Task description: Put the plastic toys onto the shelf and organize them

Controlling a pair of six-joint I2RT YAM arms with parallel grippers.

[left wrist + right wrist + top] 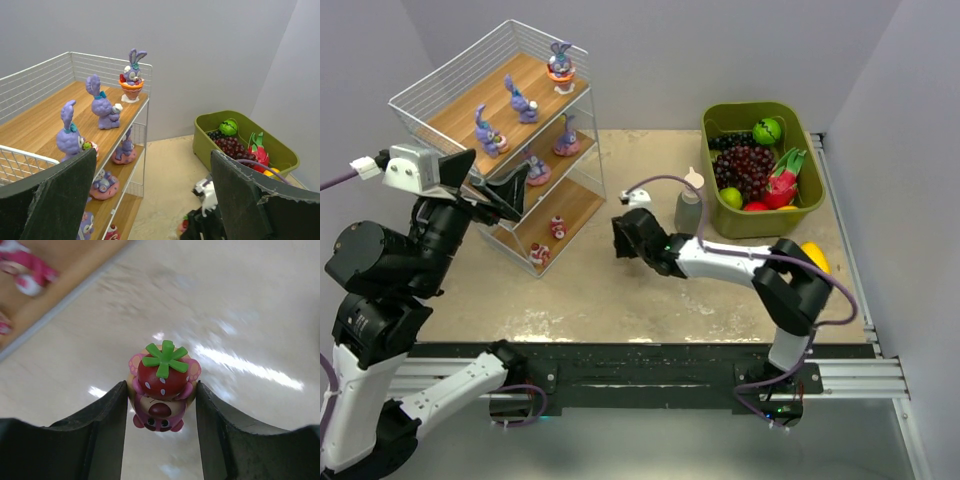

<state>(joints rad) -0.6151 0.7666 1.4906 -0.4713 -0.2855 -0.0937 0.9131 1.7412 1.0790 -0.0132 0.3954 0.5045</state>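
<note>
My right gripper (160, 390) is shut on a pink bear toy with a red strawberry on its head (162, 375), both fingers against its sides. It holds the toy low over the tan tabletop, right of the shelf's bottom tier (620, 240). The shelf (460, 115) stands at the back left. Three purple bunnies (520, 100) stand on its top board, two more on pink bases (535, 168) in the middle, and two red-and-white pieces (558, 227) at the bottom. My left gripper (495, 185) is open and empty, raised beside the shelf's front; its view (152, 165) shows the tiers.
An olive-green bin (812, 205) with grapes, a green apple and a dragon fruit stands at the back right. A small clear bottle (689, 205) stands just left of it, behind my right arm. A yellow lemon-shaped fruit (815, 257) lies near the right arm's elbow.
</note>
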